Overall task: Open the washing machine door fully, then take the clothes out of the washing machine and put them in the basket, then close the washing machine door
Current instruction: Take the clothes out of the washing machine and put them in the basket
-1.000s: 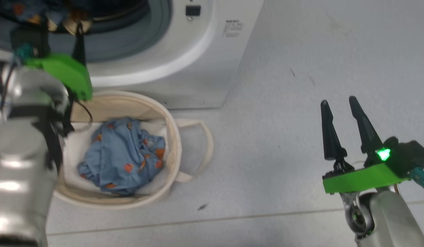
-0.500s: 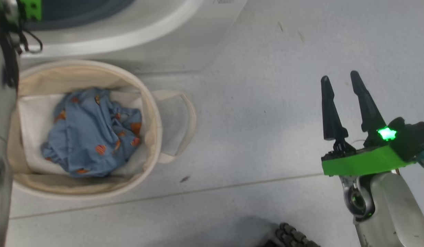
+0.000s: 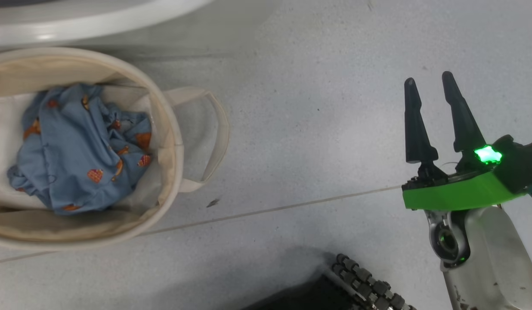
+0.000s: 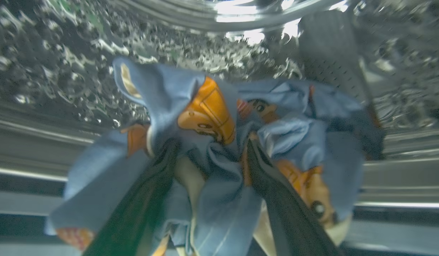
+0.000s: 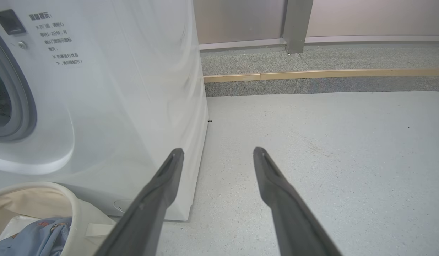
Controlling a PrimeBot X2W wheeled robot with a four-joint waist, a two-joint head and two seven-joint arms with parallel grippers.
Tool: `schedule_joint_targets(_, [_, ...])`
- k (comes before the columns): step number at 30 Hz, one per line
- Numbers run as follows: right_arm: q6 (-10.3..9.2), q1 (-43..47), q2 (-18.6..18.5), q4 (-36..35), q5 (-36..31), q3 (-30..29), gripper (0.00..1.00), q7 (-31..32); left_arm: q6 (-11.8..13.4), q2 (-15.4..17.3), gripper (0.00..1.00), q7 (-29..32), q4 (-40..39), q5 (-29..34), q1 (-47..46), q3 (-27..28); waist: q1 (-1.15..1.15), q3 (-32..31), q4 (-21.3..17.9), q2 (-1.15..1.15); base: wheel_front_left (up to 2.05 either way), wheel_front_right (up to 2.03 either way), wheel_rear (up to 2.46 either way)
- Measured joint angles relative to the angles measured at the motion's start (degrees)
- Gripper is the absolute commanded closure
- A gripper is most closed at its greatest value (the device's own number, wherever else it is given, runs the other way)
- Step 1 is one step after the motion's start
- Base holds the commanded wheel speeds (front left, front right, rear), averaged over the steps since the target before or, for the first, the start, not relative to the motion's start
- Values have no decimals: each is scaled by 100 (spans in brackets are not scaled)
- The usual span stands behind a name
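Observation:
Inside the steel drum (image 4: 63,71) of the washing machine (image 5: 134,89), my left gripper (image 4: 211,145) is open. Its two dark fingers (image 4: 148,199) are pushed into a bunched light-blue garment of the clothes (image 4: 212,106), with fabric between them. Another blue garment (image 3: 76,146) lies in the cream basket (image 3: 173,142), which stands on the floor just in front of the washer's base (image 3: 76,21). My right gripper (image 3: 428,79) hangs open and empty over bare floor to the right of the basket; it (image 5: 218,151) points past the washer's right corner. The washing machine door is out of view.
A loop handle (image 3: 216,133) sticks out of the basket toward my right gripper. My wheeled base (image 3: 365,284) shows at the bottom of the head view. Beyond the washer, a raised step with a wooden strip (image 5: 312,75) runs along the wall.
The head camera has tilted down, so the washer and basket slid up and left and the left arm left the picture. Both grippers stay open.

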Motion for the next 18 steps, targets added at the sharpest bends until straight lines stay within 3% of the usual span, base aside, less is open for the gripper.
schedule_joint_targets(10, [0,-74,23,-21,29,-59,0,0,52,20,0,175,-2,-5,-5,-79,0,117,47,0,0,0,0])
schedule_joint_targets(11, [0,-81,23,-30,29,-63,0,0,47,14,6,160,-3,-5,-5,-86,0,120,64,0,0,0,0])
schedule_joint_targets(12, [0,-81,23,-34,29,-64,0,0,33,15,72,115,-2,-4,-4,-103,0,124,79,0,0,0,0])
schedule_joint_targets(13, [0,-81,22,-33,29,-64,0,0,13,15,100,114,-3,-5,-4,-105,0,125,96,0,0,0,0])
schedule_joint_targets(18, [0,-81,14,-29,29,-80,0,0,-92,-12,100,-276,34,-231,52,-45,-1,74,174,0,0,0,0])
